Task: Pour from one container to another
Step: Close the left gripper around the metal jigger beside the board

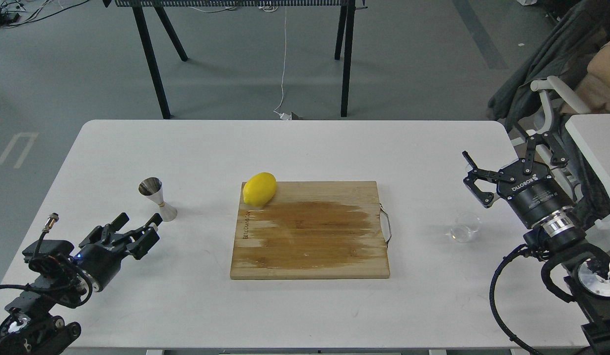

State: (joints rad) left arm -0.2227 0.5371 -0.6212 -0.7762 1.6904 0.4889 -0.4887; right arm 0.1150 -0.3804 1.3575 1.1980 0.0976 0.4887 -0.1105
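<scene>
The wooden cutting board (310,230) lies in the middle of the white desk (295,148), and everything else is placed from it. A yellow lemon (259,189) sits on the board's far left corner, partly over the edge. A metal loop handle sticks out of the board's right side.

Left of the board, well apart from it, the steel jigger (157,198) stands upright on the desk, its open cone facing up. Right of the board, beyond the handle, the clear glass cup (465,227) stands upright on the desk, free of any contact; whether it holds liquid is hard to tell.

The left tool (137,230) hangs low over the desk, left of the board and nearer the robot than the jigger. Its 2 fingers are spread apart and hold nothing; the tip of the right one lies just beside the jigger's base, and I cannot tell whether it touches.

The right tool (502,165) hovers right of the board, beyond and above the cup. Its 2 fingers are wide apart, empty, and not touching the cup.
</scene>
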